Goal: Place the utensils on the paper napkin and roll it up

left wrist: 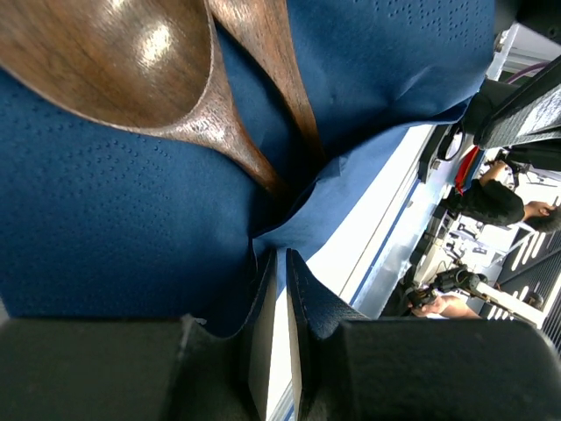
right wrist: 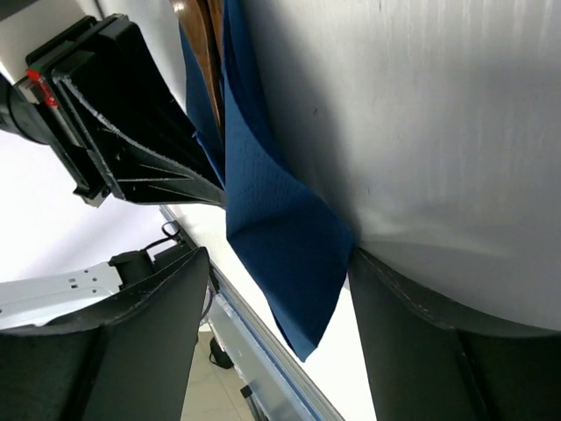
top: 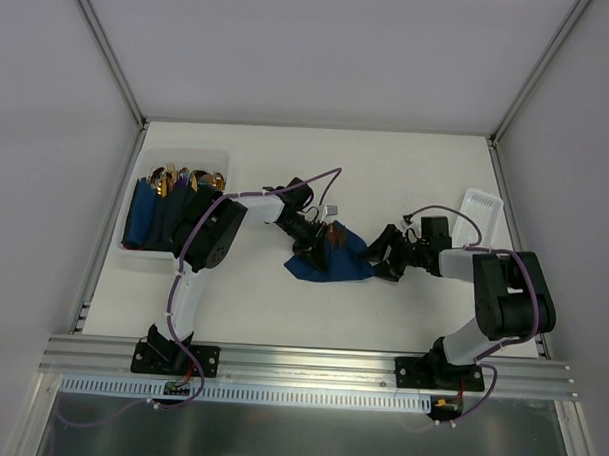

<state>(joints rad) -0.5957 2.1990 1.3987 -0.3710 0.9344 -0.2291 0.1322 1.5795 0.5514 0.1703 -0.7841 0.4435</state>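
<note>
Tabletop (top: 287, 167), white and matte, spreads beneath both claws; white bin (top: 187, 154) sits well off to the left claw's left, packed with navy bundles (top: 150, 221) whose gold utensil tips poke out at the far end; smaller white tray (top: 482, 209) lies beyond the right claw, off to its right.

Between the two claws lies the paper napkin (top: 348, 262), dark navy, crumpled and partly folded over; the left claw (left wrist: 280, 263) reaches down onto its left part, fingers pressed almost together and pinching a folded edge of the paper, with only a thin slit of white between the pads; the right claw (right wrist: 279, 254) faces it from the opposite side, jaws spread wide, and a pointed navy corner of the napkin hangs in the gap between them; whether that corner touches either finger I cannot tell.

Just ahead of the left claw's fingertips, the utensils (left wrist: 114, 53) rest on the napkin: a bronze spoon bowl with its neck tapering toward the pinched fold, and a second slim handle (left wrist: 272, 61) close beside it.
</note>
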